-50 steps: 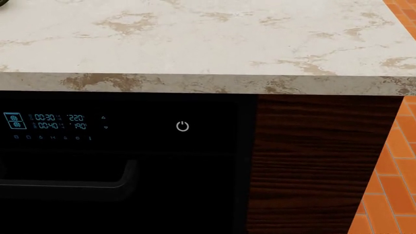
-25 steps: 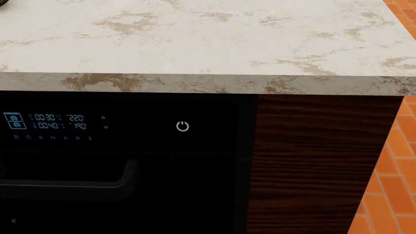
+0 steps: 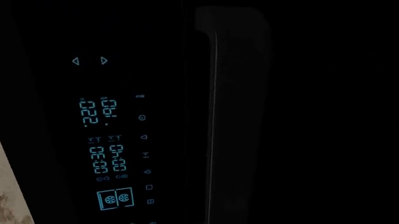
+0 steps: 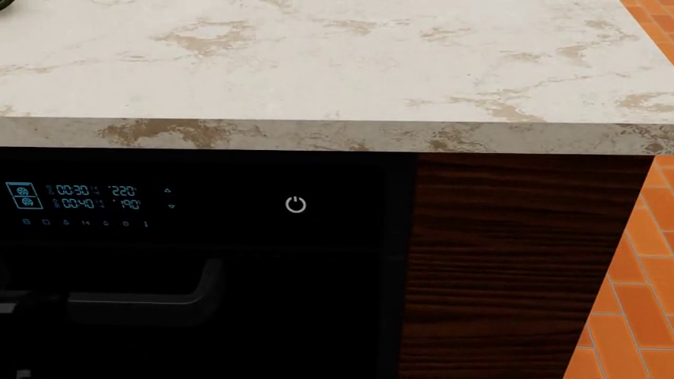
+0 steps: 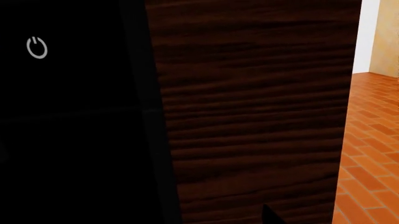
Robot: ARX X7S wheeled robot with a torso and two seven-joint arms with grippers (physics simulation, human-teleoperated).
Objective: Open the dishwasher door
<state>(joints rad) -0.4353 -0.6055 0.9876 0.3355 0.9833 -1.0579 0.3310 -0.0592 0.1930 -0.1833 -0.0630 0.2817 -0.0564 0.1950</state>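
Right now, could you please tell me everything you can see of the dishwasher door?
The dishwasher door is a glossy black front set under the marble countertop, shut and flush beside the dark wood cabinet panel. Its upper strip carries a cyan digital readout and a white power symbol. Below runs a broad black bar handle. A dark shape overlaps the handle's left end in the head view; whether it touches is unclear.

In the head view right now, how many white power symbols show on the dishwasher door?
1. The power symbol sits on the dishwasher door, right of the cyan readout; the door's left part runs out of frame.
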